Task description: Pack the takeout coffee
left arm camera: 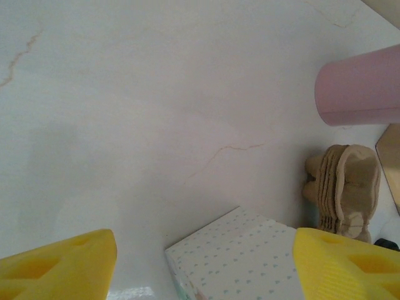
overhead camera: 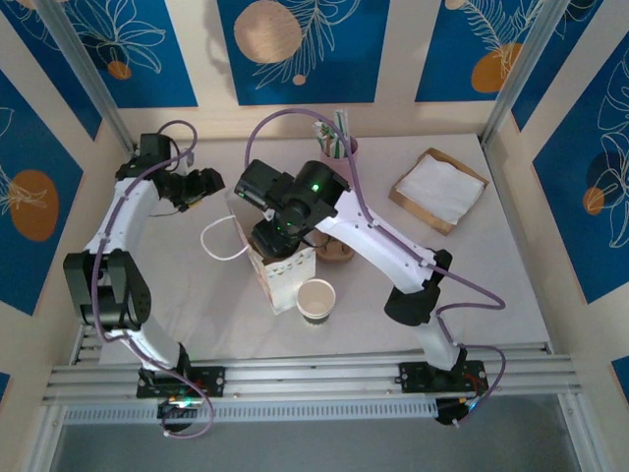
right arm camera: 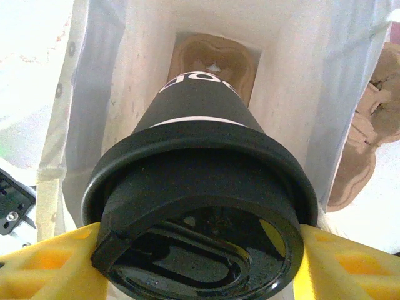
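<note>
The right gripper (right arm camera: 200, 265) clamps its yellow fingers (right arm camera: 44, 262) on either side of the takeout coffee (right arm camera: 200, 181), a dark-sided cup with a black lid, held in the mouth of the white paper bag (right arm camera: 100, 94) above a brown cardboard carrier (right arm camera: 212, 53) at its bottom. The left gripper (left arm camera: 203, 262) hangs with jaws apart and empty over the table (left arm camera: 156, 112), near the bag's dotted corner, a stack of carriers (left arm camera: 344, 187) and the pink cup (left arm camera: 359, 87).
</note>
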`<control>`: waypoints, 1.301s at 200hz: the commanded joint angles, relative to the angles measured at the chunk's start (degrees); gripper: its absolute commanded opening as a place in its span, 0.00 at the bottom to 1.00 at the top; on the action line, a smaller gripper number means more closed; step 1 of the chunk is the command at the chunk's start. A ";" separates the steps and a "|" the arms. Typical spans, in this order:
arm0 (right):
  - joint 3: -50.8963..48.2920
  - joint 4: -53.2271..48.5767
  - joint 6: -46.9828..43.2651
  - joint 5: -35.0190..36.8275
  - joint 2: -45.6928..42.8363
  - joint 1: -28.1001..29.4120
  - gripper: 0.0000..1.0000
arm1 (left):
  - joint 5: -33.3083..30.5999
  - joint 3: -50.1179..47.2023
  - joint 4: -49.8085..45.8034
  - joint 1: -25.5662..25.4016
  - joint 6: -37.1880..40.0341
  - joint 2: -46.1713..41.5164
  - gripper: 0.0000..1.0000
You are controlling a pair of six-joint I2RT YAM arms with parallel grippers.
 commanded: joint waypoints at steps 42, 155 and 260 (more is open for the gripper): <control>-1.40 -8.85 -0.25 -0.45 1.31 0.03 0.61 | 4.04 -0.98 4.36 -1.91 -0.26 0.67 0.75; -8.36 -8.94 3.24 -7.81 -2.13 -1.14 0.61 | 5.59 -4.52 6.18 -4.88 0.67 -1.43 0.75; -9.87 -8.94 5.00 -9.10 -3.78 -5.19 0.60 | 6.28 -8.12 9.77 -6.86 -2.15 -1.90 0.73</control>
